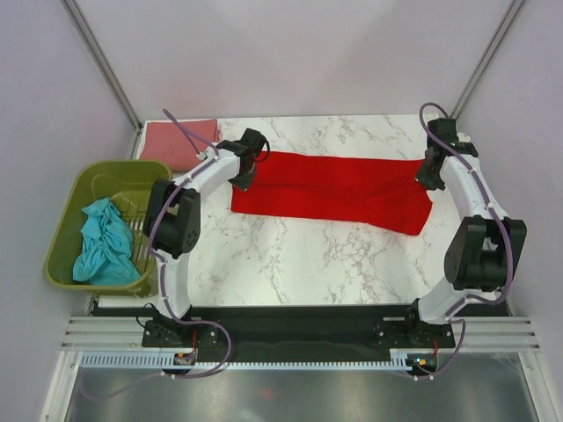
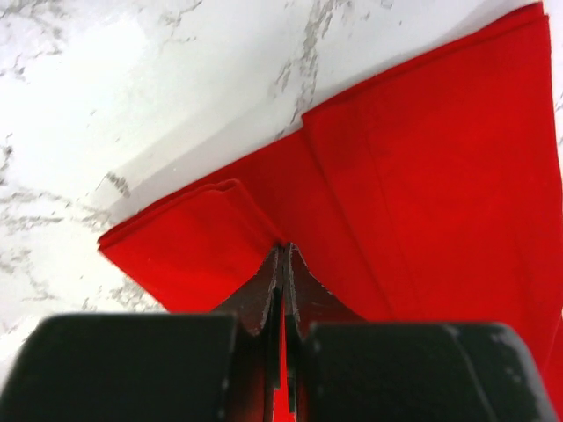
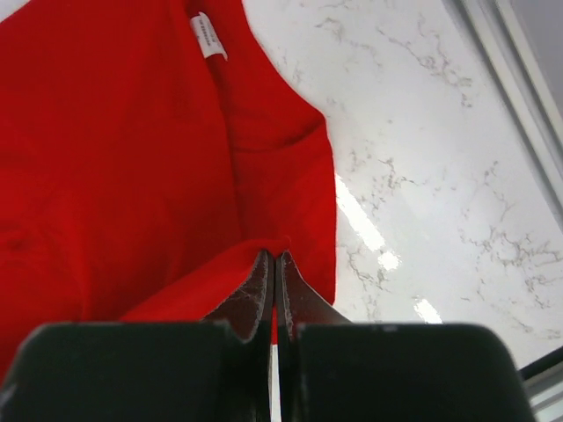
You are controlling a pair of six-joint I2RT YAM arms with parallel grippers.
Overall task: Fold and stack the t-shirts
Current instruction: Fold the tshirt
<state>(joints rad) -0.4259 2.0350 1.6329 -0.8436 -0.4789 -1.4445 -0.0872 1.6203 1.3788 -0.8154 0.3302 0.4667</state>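
Note:
The bright red t-shirt (image 1: 334, 190) lies folded lengthwise as a long band across the far part of the marble table. My left gripper (image 1: 242, 177) is shut on its left end; the left wrist view shows the red cloth (image 2: 422, 176) pinched between the fingers (image 2: 259, 294). My right gripper (image 1: 430, 174) is shut on its right end; the right wrist view shows red cloth (image 3: 132, 158) with its white neck label (image 3: 208, 35) beyond the fingers (image 3: 255, 290). The dusty pink t-shirt (image 1: 176, 141) lies folded at the far left corner. The teal t-shirt (image 1: 106, 242) lies crumpled in the basket.
The olive-green plastic basket (image 1: 75, 204) stands on the table at its left edge. Bare marble table (image 1: 308, 264) spreads between the red shirt and the arm bases. Metal frame posts rise at the far corners.

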